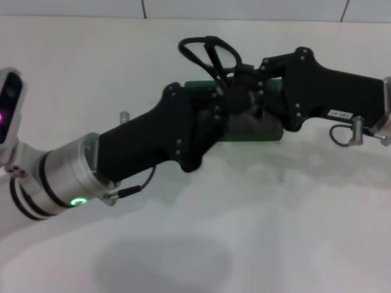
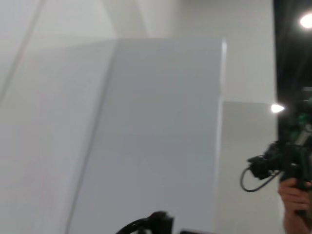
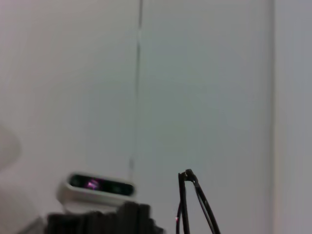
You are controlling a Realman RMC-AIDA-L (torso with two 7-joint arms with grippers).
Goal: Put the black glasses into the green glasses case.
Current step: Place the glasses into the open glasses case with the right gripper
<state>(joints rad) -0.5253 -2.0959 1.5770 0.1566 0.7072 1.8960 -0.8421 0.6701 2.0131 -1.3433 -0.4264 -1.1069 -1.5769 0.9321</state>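
Observation:
The black glasses [image 1: 214,58] are held up above the green glasses case [image 1: 253,135], lenses uppermost and temple arms pointing down into my right gripper [image 1: 244,82], which reaches in from the right and appears shut on them. The right wrist view shows only the thin temple arms of the glasses [image 3: 187,204]. The case lies at the table's middle with grey lining showing, largely hidden under both grippers. My left gripper [image 1: 223,107] comes in from the lower left and sits over the case's left part, its fingers hidden.
A white table [image 1: 256,232] spreads in front, with a white tiled wall behind it. A small metal stub [image 1: 124,116] sticks out from my left arm. In the left wrist view, a person's hand [image 2: 292,192] holds a dark device far off.

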